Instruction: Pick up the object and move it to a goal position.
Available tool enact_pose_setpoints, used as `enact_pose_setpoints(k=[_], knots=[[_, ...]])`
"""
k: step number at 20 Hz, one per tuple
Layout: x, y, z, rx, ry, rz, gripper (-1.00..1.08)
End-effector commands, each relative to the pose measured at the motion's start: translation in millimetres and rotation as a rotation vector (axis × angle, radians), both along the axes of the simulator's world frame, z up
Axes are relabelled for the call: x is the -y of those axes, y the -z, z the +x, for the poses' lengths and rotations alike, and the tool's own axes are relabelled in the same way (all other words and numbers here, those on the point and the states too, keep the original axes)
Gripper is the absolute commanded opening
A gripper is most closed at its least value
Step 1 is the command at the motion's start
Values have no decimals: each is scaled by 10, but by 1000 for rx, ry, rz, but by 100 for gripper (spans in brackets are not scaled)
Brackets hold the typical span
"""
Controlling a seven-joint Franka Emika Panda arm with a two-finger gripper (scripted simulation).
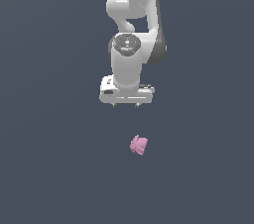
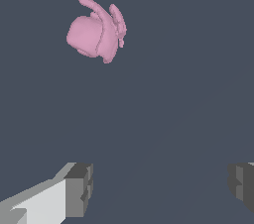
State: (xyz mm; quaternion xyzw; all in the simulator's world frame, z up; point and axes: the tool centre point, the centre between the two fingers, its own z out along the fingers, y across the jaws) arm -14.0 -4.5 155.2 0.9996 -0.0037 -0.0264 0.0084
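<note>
Flat dark slate-grey ground filled both views edge to edge, w/ no walls, seams or edges visible; can't tell if it was a bench or floor. White Panda arm hung down from the exterior view's top, tool pointing down, well above the ground. Tool stood wide, fingers far apart w/ nothing between them. Pink object, lumpy w/ ridged folds, sat apart from the tool, lower in the exterior view & slightly toward its right.
</note>
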Motion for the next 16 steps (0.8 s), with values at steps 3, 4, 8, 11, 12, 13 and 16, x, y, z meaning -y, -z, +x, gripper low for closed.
enact_pose_setpoints(k=[3,4,8,11,12,13,16], knots=[[-15,5,-1,-1,1,2,100],[-34,10,-2,-2,3,3,100],[-160,47,-22,-10,11,16,100],[-203,56,-45,-13,11,21,100],[-203,55,-48,-13,10,21,100],[-198,56,-47,-13,10,21,100],[-196,58,-23,-12,14,20,100]])
